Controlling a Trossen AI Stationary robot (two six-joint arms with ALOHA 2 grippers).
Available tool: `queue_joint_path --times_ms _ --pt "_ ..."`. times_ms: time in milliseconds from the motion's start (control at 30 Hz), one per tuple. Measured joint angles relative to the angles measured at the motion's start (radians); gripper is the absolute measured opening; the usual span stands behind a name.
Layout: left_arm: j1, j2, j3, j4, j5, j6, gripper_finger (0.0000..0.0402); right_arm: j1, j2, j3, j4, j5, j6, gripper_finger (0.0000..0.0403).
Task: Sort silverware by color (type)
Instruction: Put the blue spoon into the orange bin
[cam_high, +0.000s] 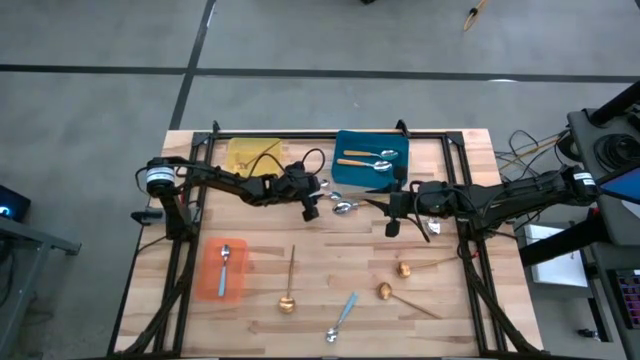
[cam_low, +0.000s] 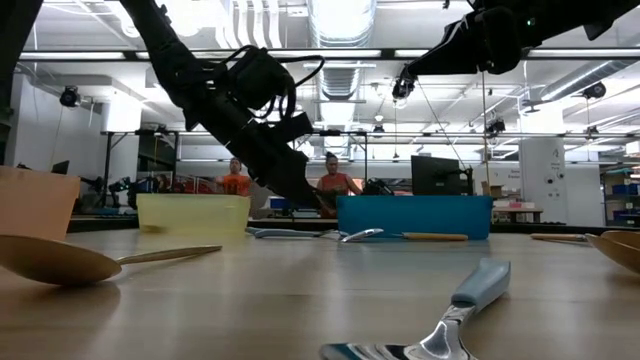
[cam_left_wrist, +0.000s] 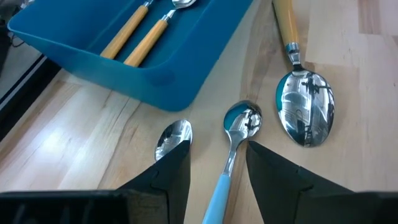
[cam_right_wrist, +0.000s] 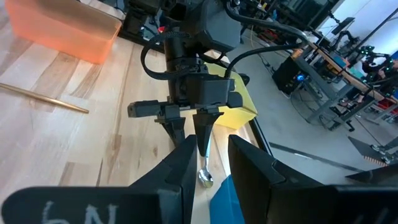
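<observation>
My left gripper (cam_left_wrist: 217, 152) is at the table's middle, just in front of the blue tray (cam_high: 370, 150), part open over a blue-handled spoon (cam_left_wrist: 219, 186). A second spoon bowl (cam_left_wrist: 174, 138) lies by one finger. An orange-handled spoon (cam_left_wrist: 305, 106) lies flat on the wood next to them. Two orange-handled spoons (cam_high: 365, 160) lie in the blue tray. A blue-handled spoon (cam_high: 225, 262) lies in the orange tray (cam_high: 212, 272). My right gripper (cam_high: 393, 222) hovers open to the right of the left gripper and holds nothing. My left gripper holds its two fingers apart over the spoon's blue handle (cam_right_wrist: 206, 152). The fingers slant down from the table's left and point along the handle. The spoon lies flat on the wood beyond them. Its silver bowl (cam_left_wrist: 242, 121) is on the wood beside the blue tray.
A yellow tray (cam_high: 252, 155) stands at the far left of the table. Three gold spoons (cam_high: 288, 290) (cam_high: 405, 268) (cam_high: 385, 292) and a blue-handled spoon (cam_high: 340, 318) lie loose on the near half. People stand in the room beyond the table.
</observation>
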Motion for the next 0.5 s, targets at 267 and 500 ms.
queue_joint_path --times_ms 267,500 --pt "0.0 0.0 -0.033 0.018 0.0 0.0 0.0137 0.0 0.0 0.0 0.0 0.0 0.0 0.0084" --pt "0.0 0.0 -0.071 0.088 0.0 -0.004 0.0137 0.0 0.0 0.0 0.0 0.0 0.0 0.0084"
